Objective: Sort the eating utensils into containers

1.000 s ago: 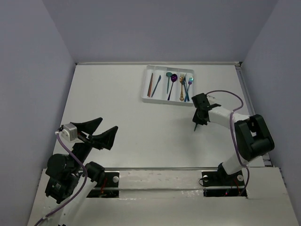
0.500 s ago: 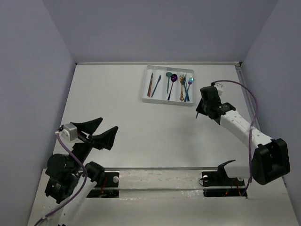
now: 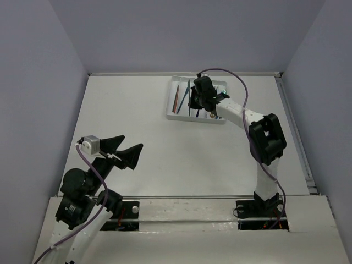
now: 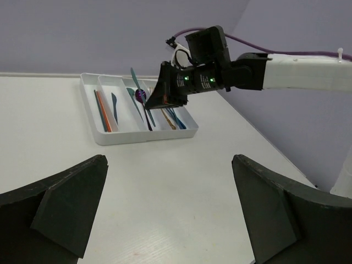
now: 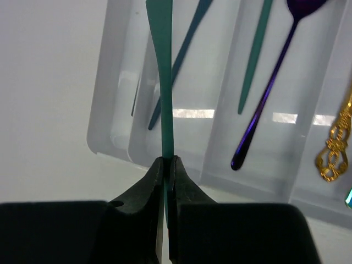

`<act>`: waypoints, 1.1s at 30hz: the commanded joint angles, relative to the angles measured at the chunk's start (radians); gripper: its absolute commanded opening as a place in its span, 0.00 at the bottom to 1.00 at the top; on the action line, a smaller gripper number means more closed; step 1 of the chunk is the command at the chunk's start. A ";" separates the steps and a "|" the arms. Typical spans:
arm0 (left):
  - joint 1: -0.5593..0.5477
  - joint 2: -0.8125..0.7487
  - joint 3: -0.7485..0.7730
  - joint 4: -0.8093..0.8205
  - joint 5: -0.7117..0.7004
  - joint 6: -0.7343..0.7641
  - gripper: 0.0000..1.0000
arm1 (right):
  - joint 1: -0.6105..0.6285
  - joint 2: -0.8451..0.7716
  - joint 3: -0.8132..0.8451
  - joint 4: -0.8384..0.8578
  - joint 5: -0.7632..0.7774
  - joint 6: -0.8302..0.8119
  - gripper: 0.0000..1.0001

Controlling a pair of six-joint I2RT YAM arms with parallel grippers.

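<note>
I run two end effectors. The right end effector [image 5: 166,161] has swung in from the open worktop [image 3: 137,121] and pinches one teal utensil [image 5: 160,77] above the white tray [image 5: 104,118]. The left end effector [image 4: 169,160] gapes, empty. I count perhaps eight other utensils [image 5: 268,93] lying in the tray.

Bright, even, diffuse light — faint soft shadows, white glare strips on the tray [image 5: 115,82] floor

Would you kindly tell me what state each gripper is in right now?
Left gripper: open, holding nothing.
Right gripper: jaws closed on a slim teal utensil.
</note>
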 commanded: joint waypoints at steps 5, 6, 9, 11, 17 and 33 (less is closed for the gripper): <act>0.014 0.046 0.010 0.040 -0.006 0.001 0.99 | -0.007 0.207 0.262 0.060 -0.046 0.009 0.00; 0.023 0.047 0.010 0.038 -0.007 0.001 0.99 | -0.007 0.247 0.285 0.053 -0.038 0.013 0.00; 0.023 0.058 0.011 0.040 -0.004 0.001 0.99 | -0.007 0.314 0.376 0.014 -0.001 0.021 0.00; 0.023 0.064 0.011 0.040 -0.003 0.002 0.99 | -0.007 0.327 0.397 0.022 0.019 0.027 0.01; 0.032 0.078 0.010 0.041 0.002 0.002 0.99 | -0.007 0.335 0.440 0.007 0.042 0.026 0.49; 0.112 0.089 0.015 0.046 0.030 0.004 0.99 | -0.007 -0.438 -0.202 0.161 -0.010 -0.086 1.00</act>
